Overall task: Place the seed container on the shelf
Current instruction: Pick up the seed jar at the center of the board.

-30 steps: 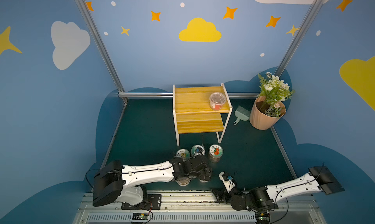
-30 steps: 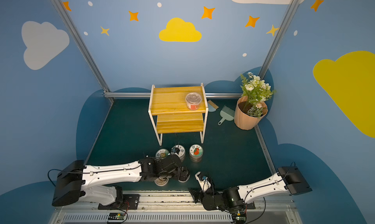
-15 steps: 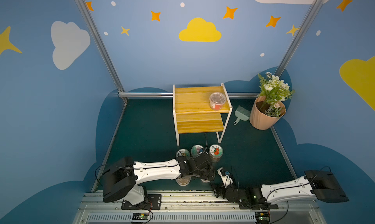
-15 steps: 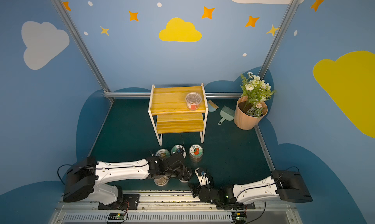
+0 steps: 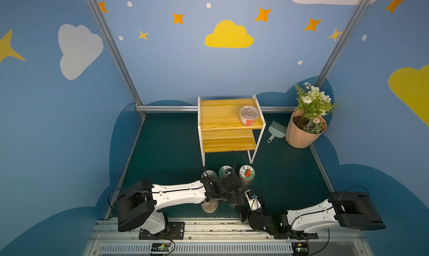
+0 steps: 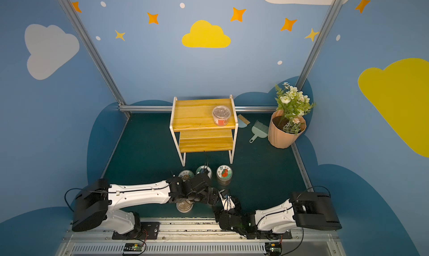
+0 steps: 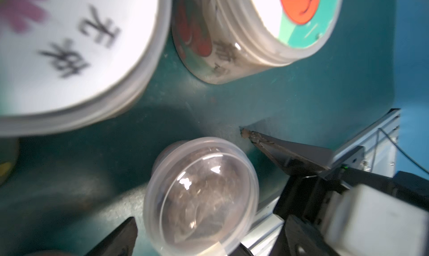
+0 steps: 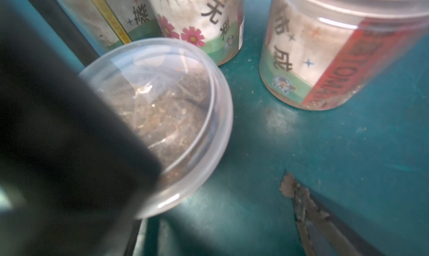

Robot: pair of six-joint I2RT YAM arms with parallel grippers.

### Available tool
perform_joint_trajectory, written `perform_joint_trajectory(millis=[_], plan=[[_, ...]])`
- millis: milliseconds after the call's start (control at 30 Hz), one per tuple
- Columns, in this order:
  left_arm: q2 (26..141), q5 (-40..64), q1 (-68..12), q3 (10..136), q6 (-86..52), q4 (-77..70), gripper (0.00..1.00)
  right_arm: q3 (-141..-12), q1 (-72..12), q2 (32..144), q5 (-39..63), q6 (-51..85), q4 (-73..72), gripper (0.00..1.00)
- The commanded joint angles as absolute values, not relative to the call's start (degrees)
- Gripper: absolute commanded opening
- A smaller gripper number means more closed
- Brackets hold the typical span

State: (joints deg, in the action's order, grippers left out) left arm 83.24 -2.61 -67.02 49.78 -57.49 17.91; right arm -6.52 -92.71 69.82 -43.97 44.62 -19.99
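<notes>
While left gripper (image 7: 209,217) straddles the seed container (image 7: 202,192), jaws apart | right gripper (image 5: 252,200) spread wide, empty

Jar row (image 5: 225,170) before shelf (image 5: 218,113)

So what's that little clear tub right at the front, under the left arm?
The tub is small, round, clear plastic with a domed see-through lid, holding brownish seed-like bits. It stands upright on the green mat by the front rail, just before three labelled jars. The left gripper has a dark finger on either side of it; a gap shows on one side, so it looks not gripped yet.
</notes>
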Motion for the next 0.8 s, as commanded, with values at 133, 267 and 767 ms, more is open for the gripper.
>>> perform_joint_trajectory(millis=[133, 267, 767], plan=[[80.16, -1.23, -65.92, 47.92, -58.90, 12.82, 1.00, -6.85, -93.20, 70.18, -36.47, 38.71, -21.29, 0.98], [83.20, 0.88, -65.74, 49.68, -58.18, 11.78, 1.00, -7.32, -93.25, 72.45, -36.55, 37.84, -23.08, 0.98], [84.11, 4.53, -65.82, 49.51, -57.49, 1.27, 1.00, -6.21, -93.69, 65.29, -40.71, 38.41, -17.20, 0.98]])
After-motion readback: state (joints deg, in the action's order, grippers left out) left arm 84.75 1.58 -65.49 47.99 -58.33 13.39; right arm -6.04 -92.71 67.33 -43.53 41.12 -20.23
